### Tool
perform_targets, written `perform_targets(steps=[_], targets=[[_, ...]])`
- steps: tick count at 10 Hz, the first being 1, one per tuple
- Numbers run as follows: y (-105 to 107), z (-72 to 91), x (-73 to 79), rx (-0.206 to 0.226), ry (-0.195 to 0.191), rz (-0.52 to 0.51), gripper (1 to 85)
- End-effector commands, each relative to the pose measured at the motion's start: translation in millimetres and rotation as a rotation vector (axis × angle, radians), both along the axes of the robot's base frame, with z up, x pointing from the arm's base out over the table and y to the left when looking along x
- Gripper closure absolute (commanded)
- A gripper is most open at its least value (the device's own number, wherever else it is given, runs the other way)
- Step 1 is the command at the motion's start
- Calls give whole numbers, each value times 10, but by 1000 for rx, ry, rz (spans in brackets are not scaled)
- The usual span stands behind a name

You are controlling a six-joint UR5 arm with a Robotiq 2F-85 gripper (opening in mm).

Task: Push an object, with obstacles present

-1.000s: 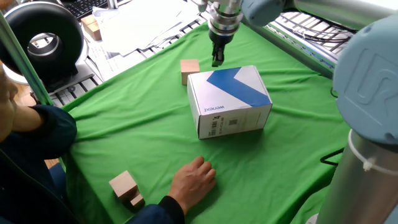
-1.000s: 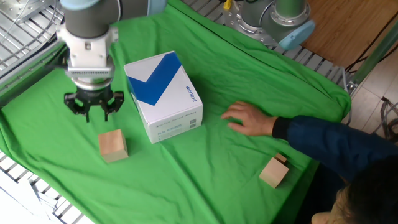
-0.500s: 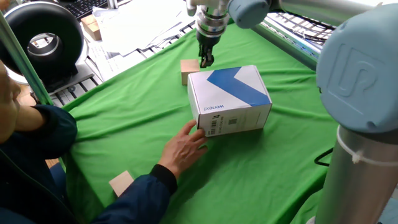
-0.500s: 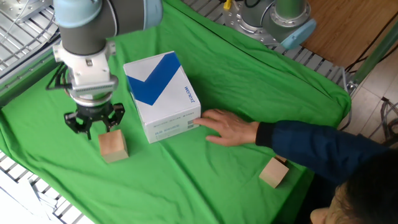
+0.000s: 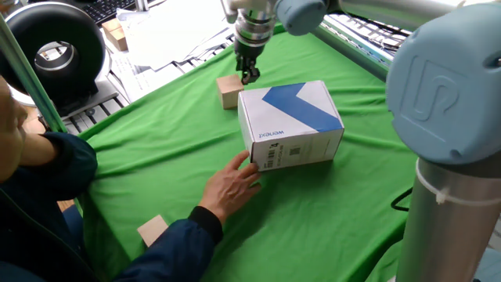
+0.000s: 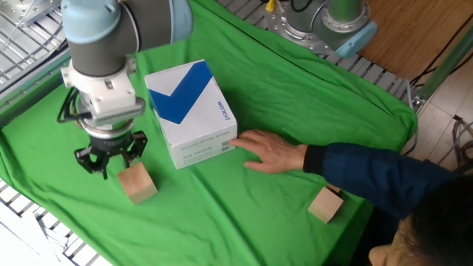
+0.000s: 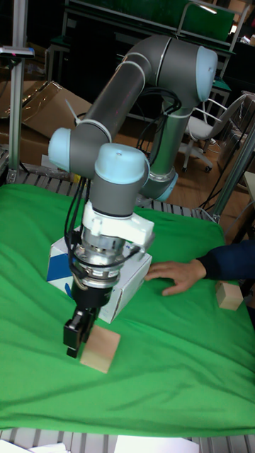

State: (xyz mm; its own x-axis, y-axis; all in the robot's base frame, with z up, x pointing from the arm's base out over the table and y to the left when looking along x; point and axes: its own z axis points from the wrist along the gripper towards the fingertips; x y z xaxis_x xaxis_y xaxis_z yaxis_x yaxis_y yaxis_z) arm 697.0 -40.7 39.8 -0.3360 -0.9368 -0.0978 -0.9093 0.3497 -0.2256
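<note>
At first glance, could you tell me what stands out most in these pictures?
The gripper is low on the green cloth, right beside the wooden cube. Just behind them sits a white box with a blue band, and a person's hand rests against its near corner.

- Cloth (image 6: 295, 89) over the table: bright green, plain.
- Cube (image 6: 137, 182): light tan wood, no marking.
- Box (image 6: 191, 112): white, broad blue diagonal band across the top; small dark print and barcode on one side.
- Gripper (image 6: 111, 157): black fingers; white and grey collar above.
- Arm (image 7: 142, 78): grey tubes, pale blue joint caps.
- Person's sleeve (image 6: 369, 174): dark navy.
- Second block (image 6: 326, 204) near the cloth edge: tan.
</note>
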Motion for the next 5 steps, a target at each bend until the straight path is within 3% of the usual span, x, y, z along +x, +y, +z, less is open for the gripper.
perform_targets(steps=[1,3,5], targets=[[314,-17,58,48,10,-6,397],[475,10,3,78,39,-35,390],[568,87,22,59,43,-42,390]])
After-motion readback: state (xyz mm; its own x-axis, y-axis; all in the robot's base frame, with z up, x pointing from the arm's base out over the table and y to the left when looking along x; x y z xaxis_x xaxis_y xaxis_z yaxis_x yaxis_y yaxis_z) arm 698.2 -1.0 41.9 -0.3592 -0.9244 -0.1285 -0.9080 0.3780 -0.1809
